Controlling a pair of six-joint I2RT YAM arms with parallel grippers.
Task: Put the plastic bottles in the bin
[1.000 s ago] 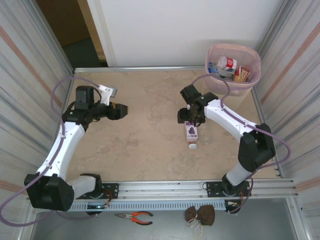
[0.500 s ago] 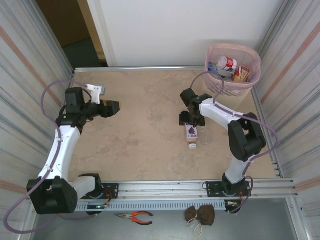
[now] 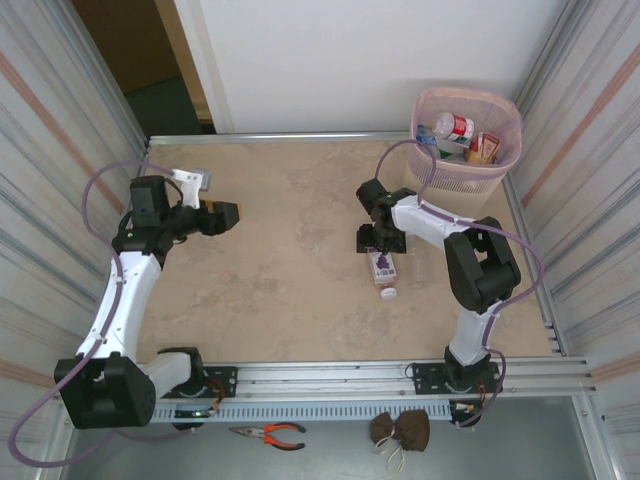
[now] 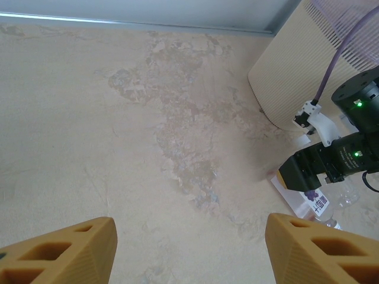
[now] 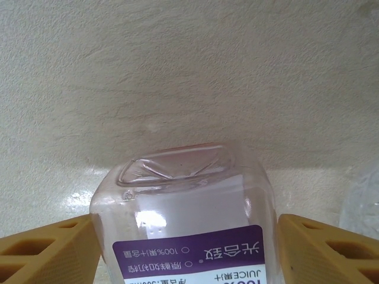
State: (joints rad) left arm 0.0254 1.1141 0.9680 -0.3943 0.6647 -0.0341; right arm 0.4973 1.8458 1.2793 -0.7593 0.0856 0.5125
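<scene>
Nearly done: bottles [image 3: 455, 128] in the far-right bin [image 3: 470, 172], one purple-label bottle [image 3: 381, 265] lying on the surface [image 3: 290, 260], straddled ungripped by the open right pincer [image 3: 378, 245]; left pincer [image 4: 189, 251] open, empty.

The right hand [image 3: 381, 243] sits over a lying purple-labelled bottle [image 3: 382, 267].
</scene>
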